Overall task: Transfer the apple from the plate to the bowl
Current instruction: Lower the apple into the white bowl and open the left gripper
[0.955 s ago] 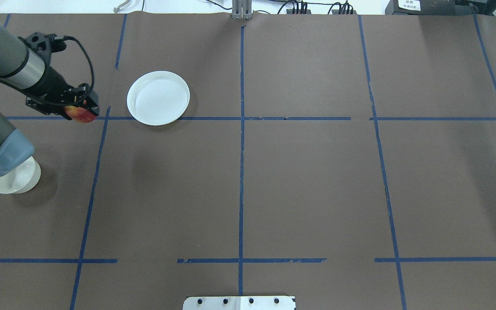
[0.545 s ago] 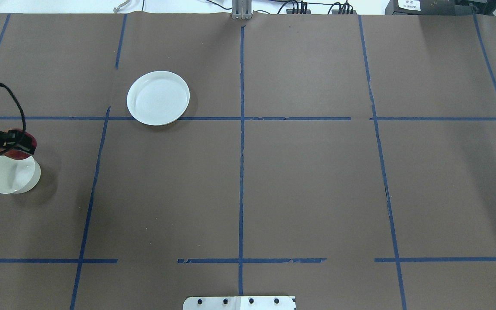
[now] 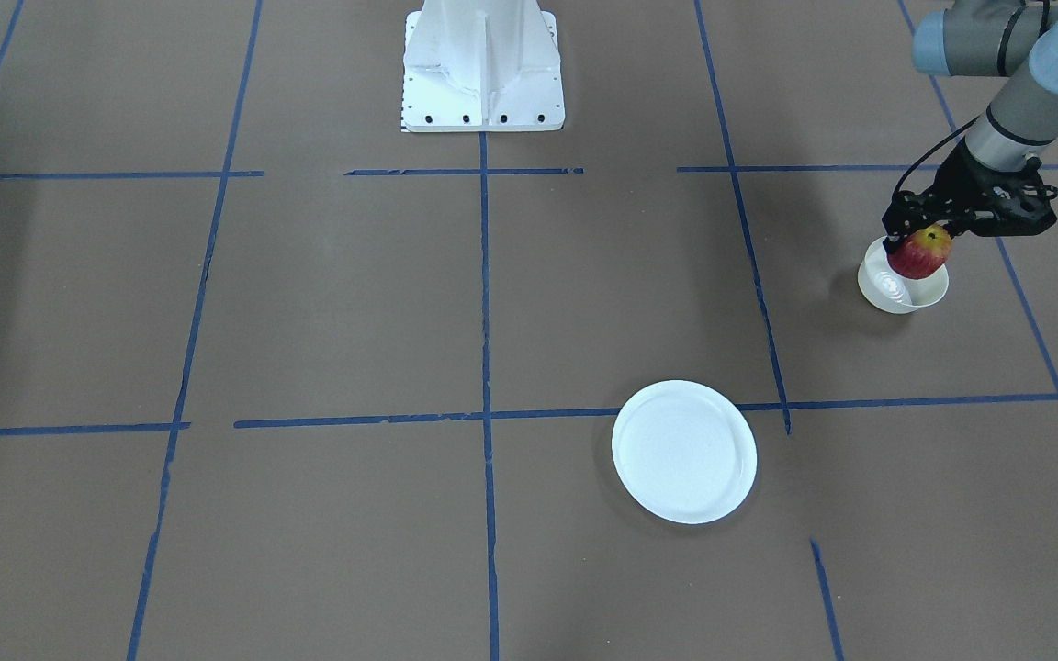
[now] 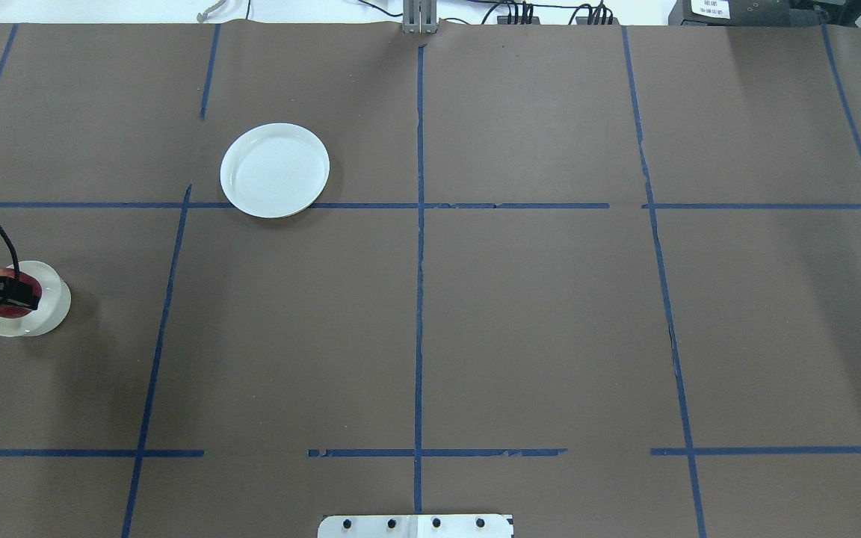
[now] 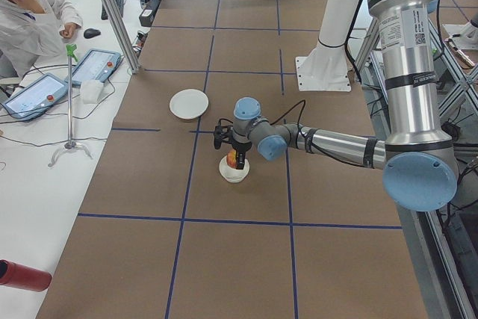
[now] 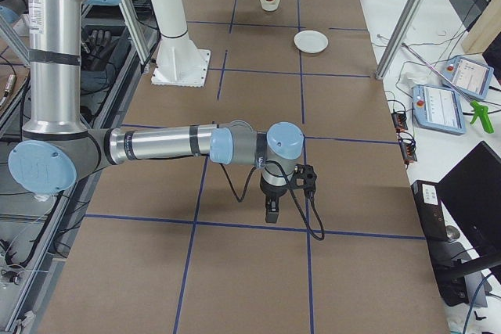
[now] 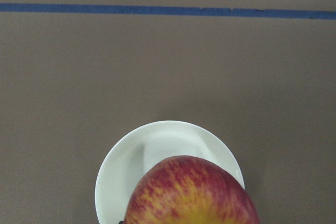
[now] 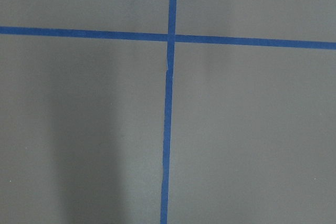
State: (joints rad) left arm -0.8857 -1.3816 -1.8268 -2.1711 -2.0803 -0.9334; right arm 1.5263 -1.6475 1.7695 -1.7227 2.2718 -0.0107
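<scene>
— Apple (image 3: 920,253) where?
— Pinched in L gripper (image 3: 921,239), right side of front view, over bowl (image 3: 889,292); plate (image 3: 683,452) well apart, lower ctr. Overhead mostly hides it.
— R gripper (image 6: 271,210)?
— Side view only; can't tell fingers.

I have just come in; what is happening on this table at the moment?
The robot's left pincer grips a small round red-and-yellow apple right over the small deep cream-white bowl, not yet released. The wide flat white plate lies apart, with nothing on it. The right pincer hangs over the brown table cover, far from them; whether it is open, I cannot tell.
</scene>
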